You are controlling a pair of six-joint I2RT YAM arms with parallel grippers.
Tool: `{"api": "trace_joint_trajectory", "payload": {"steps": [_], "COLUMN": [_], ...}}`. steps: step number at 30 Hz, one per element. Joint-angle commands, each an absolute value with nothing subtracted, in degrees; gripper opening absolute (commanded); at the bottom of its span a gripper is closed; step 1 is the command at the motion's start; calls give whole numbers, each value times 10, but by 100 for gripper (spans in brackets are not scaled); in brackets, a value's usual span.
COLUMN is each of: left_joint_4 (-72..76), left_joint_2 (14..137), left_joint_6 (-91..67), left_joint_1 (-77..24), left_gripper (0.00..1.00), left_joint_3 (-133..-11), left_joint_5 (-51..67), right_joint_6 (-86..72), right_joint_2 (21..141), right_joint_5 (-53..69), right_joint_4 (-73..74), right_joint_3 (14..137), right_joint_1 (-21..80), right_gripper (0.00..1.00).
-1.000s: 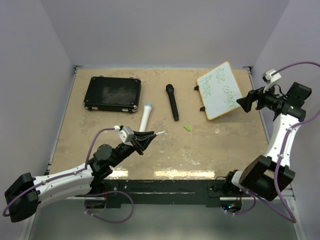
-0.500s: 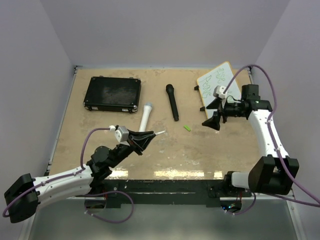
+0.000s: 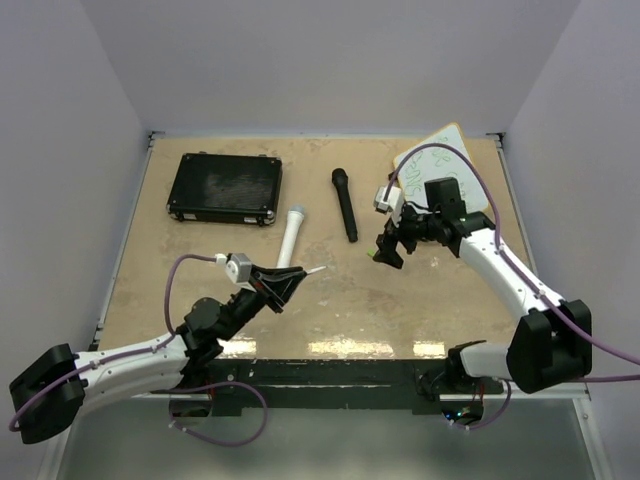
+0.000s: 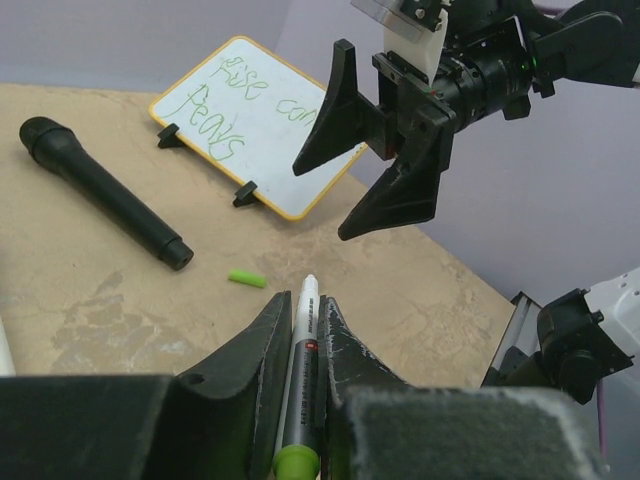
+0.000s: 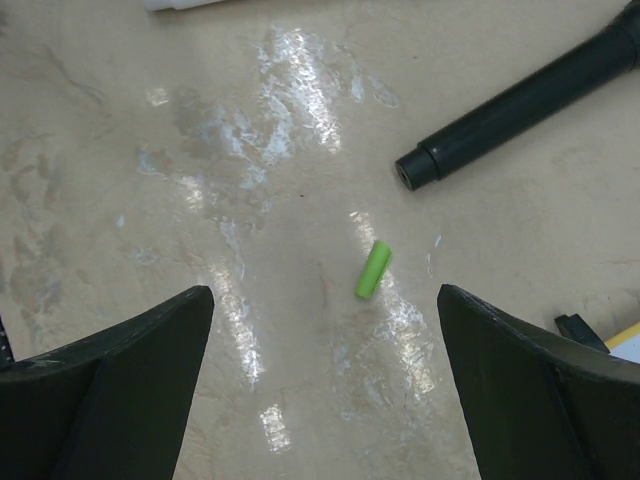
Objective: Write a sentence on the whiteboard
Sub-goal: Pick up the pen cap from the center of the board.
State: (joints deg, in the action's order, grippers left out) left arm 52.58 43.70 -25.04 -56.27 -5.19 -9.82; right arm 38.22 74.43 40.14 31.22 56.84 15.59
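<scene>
I viewed the whiteboard (image 4: 262,150) lying diagonally, its sentence (image 4: 235,95) partly hidden. Left gripper (image 4: 303,305) pinched a marker (image 4: 300,360); right gripper (image 5: 325,295) spread wide.

Beige, marbled tabletop (image 3: 200,270) with five things on it.

A black case (image 3: 224,187) lies flat at the far left. Right of it, near the middle, a white cylindrical object (image 3: 291,236) lies lengthwise, and just beyond that a black microphone (image 3: 345,204) lies with its head toward the far edge. A small green cap (image 5: 373,269) lies alone on the bare, glossy surface near the microphone's tail end, not touching it. At the far right corner sits the whiteboard (image 4: 260,130), propped on two small black feet and bearing green handwriting (image 4: 225,110).
</scene>
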Motion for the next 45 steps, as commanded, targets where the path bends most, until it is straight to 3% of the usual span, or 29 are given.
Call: {"api": "trace_joint_trajectory", "payload": {"steps": [1, 4, 9, 12, 30, 35, 38, 45], "left_joint_4": [577, 584, 572, 558, 564, 561, 567, 633], "left_joint_2": [447, 454, 454, 446, 447, 440, 446, 492], "left_joint_6": [-278, -277, -269, -264, -262, -264, -266, -293], "left_joint_1": [-561, -560, -559, -559, -559, -557, -557, -548], "left_gripper": [0, 0, 0, 0, 0, 0, 0, 0], "left_joint_3": [-43, -40, -40, -38, -25, -20, -19, -17], "left_joint_5": [-121, -128, -132, -135, -137, -136, -130, -103], "right_joint_6": [357, 331, 279, 267, 260, 262, 266, 314], "right_joint_2": [765, 802, 882, 926, 1005, 1009, 1012, 949], "right_joint_5": [314, 264, 190, 156, 108, 94, 98, 180], "right_joint_4": [248, 220, 206, 200, 214, 219, 227, 235], "right_joint_3": [555, 559, 598, 608, 618, 611, 609, 587], "right_joint_1": [174, 193, 227, 243, 251, 251, 250, 242], "right_gripper": [95, 87, 64, 57, 36, 9, 0, 0]}}
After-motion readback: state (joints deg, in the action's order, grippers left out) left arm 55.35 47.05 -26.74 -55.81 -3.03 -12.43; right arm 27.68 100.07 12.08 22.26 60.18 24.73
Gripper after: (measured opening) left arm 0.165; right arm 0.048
